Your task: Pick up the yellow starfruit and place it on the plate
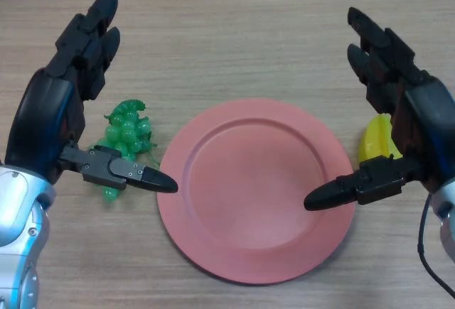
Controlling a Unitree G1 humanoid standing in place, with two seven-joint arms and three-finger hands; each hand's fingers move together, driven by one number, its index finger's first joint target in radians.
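Head view: the starfruit (375,142) lies just right of the plate (256,188), tucked under your right hand (405,110), mostly hidden; long axis unclear. Fingers straight, thumb spread, holding nothing. Left hand (64,103) likewise spread, over the green grapes (126,135). Right is nearer.

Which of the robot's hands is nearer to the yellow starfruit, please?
Right. The right hand hangs directly over the starfruit, partly hiding it beside the plate. The left hand is on the plate's far side, above the green grapes.
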